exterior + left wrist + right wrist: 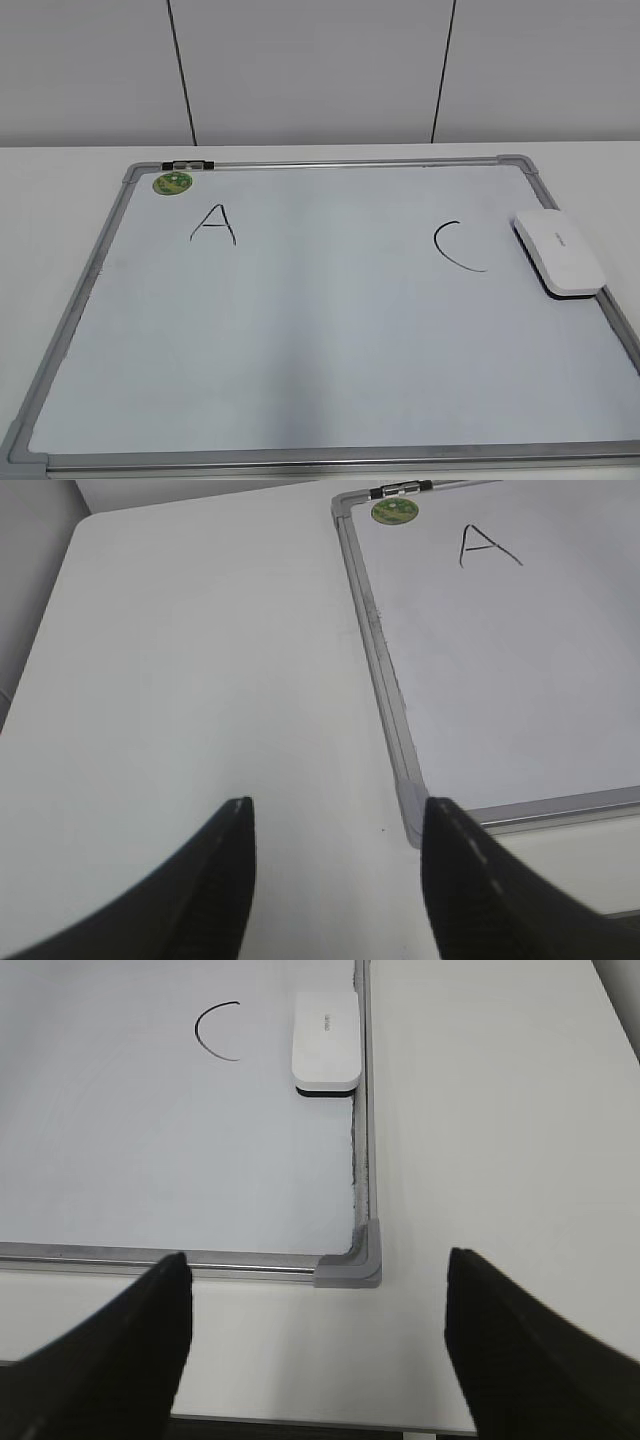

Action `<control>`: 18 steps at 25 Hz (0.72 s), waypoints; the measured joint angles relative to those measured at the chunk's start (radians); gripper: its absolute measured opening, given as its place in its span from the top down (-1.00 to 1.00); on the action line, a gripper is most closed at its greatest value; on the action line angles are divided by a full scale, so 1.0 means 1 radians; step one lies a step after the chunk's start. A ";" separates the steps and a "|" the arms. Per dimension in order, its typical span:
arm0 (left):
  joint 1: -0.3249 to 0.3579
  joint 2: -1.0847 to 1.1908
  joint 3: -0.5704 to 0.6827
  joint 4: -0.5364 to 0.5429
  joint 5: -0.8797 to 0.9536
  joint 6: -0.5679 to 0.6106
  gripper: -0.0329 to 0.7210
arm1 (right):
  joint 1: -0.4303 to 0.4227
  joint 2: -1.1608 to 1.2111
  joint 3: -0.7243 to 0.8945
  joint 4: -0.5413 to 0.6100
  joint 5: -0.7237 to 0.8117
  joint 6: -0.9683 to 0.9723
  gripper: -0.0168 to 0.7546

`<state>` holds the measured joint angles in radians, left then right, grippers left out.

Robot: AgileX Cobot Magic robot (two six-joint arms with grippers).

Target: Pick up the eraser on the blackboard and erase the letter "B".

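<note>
Plainly, the eraser point(558, 252) lies flat at the board's point(300, 350) three o'clock edge, just beside the "C" point(458, 247). No "B" shows between "A" point(213, 224) and "C", so the erasing looks done. I judge the eraser light, stiff and smooth-topped; pinching its long sides should hold best. Only the exterior view shows both letters together. The left tool point(338, 825) is partly open over bare worktop point(200, 680); the right tool point(318, 1270) gapes wide at the board's near corner, empty.

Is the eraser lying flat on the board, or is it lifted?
Flat. The eraser lies white side up on the blackboard beside the C, untouched by either gripper.
</note>
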<state>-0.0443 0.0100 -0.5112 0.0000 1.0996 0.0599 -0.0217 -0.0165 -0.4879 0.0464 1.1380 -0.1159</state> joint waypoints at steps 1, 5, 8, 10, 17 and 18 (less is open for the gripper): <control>0.000 0.000 0.000 0.000 0.000 0.000 -0.12 | 0.000 0.000 0.000 0.000 0.000 0.000 -0.56; 0.000 0.000 0.000 0.000 0.000 0.000 -0.12 | 0.000 0.000 0.000 0.000 0.000 0.000 -0.56; 0.000 0.000 0.000 0.000 0.000 0.000 -0.12 | 0.000 0.000 0.000 0.000 0.000 0.000 -0.56; 0.000 0.000 0.000 0.000 0.000 0.000 -0.12 | 0.000 0.000 0.000 0.000 0.000 0.000 -0.56; 0.000 0.000 0.000 0.000 0.000 0.000 -0.10 | 0.000 0.000 0.000 0.000 0.000 0.000 -0.56; 0.000 0.000 0.000 0.000 0.000 0.000 -0.09 | 0.000 0.000 0.000 0.000 0.000 0.000 -0.56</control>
